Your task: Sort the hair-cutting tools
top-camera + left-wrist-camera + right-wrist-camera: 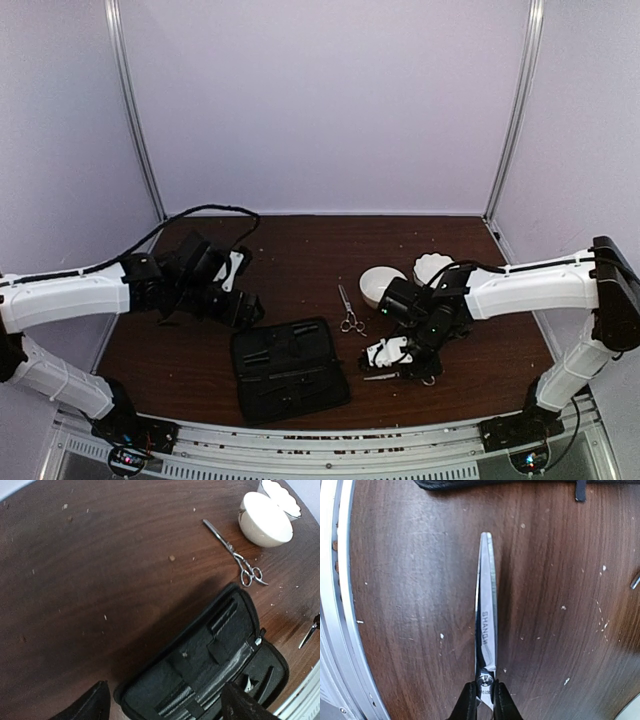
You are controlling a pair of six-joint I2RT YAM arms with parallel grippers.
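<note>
Down at the surface, only the right wrist view shows the right hand pinched on one pair of scissors at the pivot, while the left wrist view shows the left hand wide above the black case, other scissors near a white bowl.

A lab test booth. Plain pale lilac panels on slim metal corner posts enclose a dark brown wooden table.
</note>
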